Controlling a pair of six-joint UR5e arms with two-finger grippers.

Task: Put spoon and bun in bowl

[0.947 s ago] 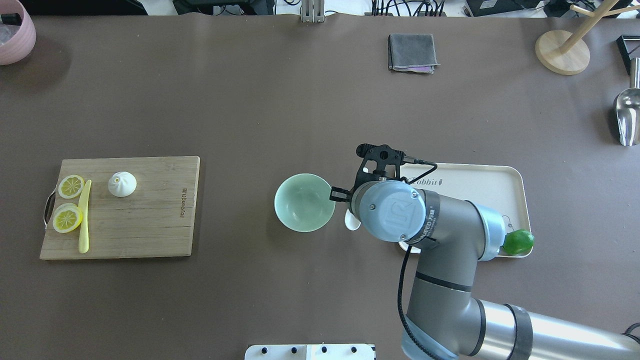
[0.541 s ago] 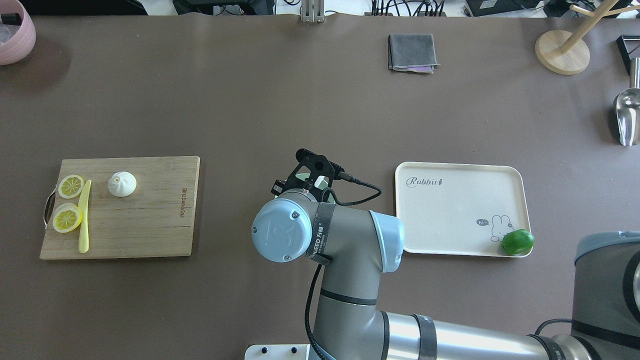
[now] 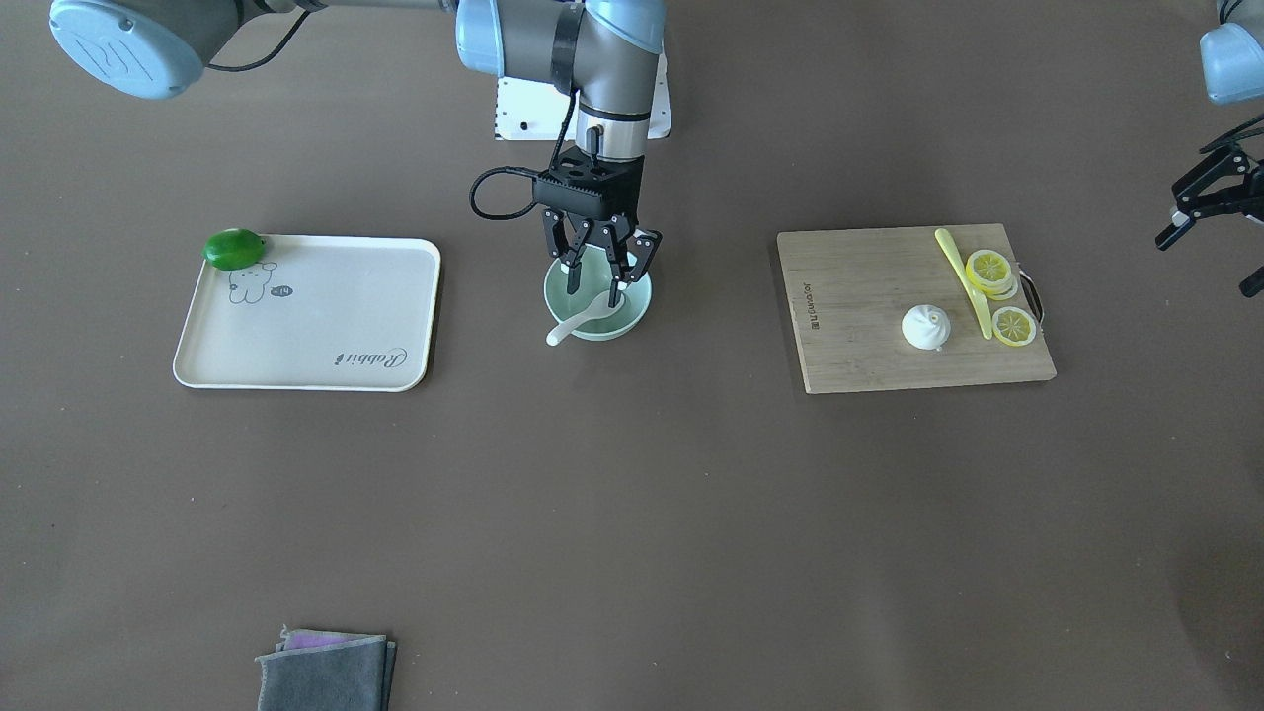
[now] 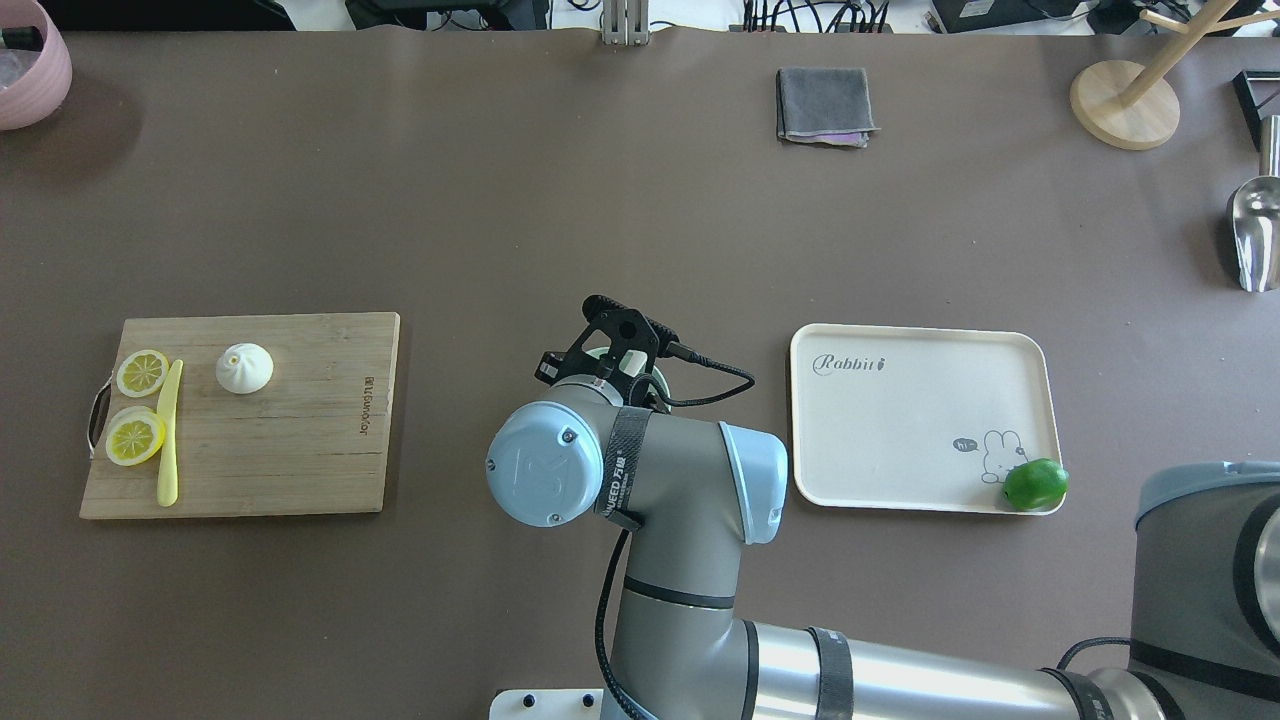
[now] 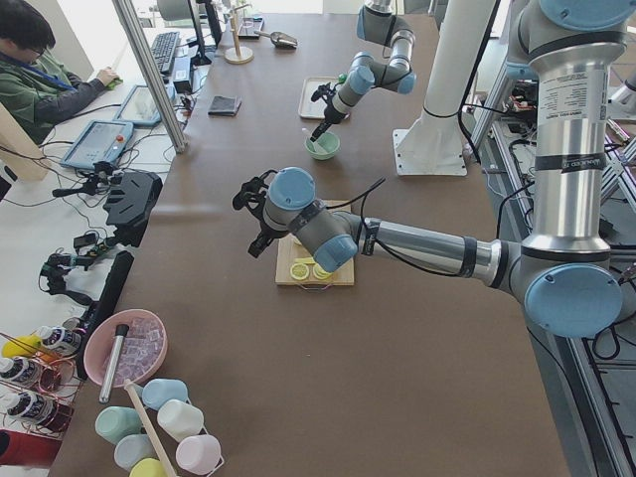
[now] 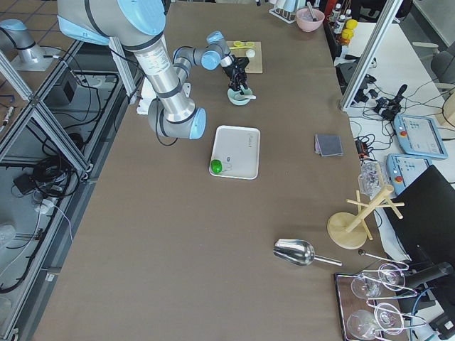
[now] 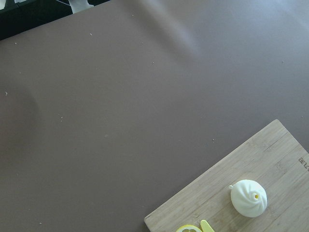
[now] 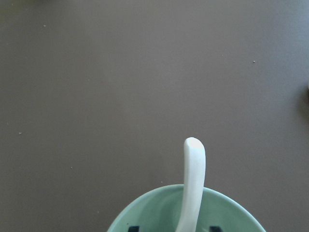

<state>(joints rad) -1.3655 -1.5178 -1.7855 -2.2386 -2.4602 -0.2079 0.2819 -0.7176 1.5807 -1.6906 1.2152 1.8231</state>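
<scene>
"Rabbit" is printed in script on the cream tray, and "hi~" is read in a small speech bubble beside its rabbit drawing. A burned-in brand mark is seen on the wooden cutting board but is too small to be read surely. A "UR" logo is made out on the right arm's blue joint cap, and "UNEED" is partly read on its black strap.

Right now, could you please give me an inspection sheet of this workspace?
Surface: brown table, flat covering.
Job's things: spoon in bowl, handle over the rim; bun on cutting board, not in bowl.
Clutter: lemon slices, knife, lime on tray, grey cloth, metal scoop.
End effectors: right end effector open over bowl; left end effector open, empty, past the board.
Cables: black cable loops off right wrist.
Surroundings: operator seated at side desk.
</scene>
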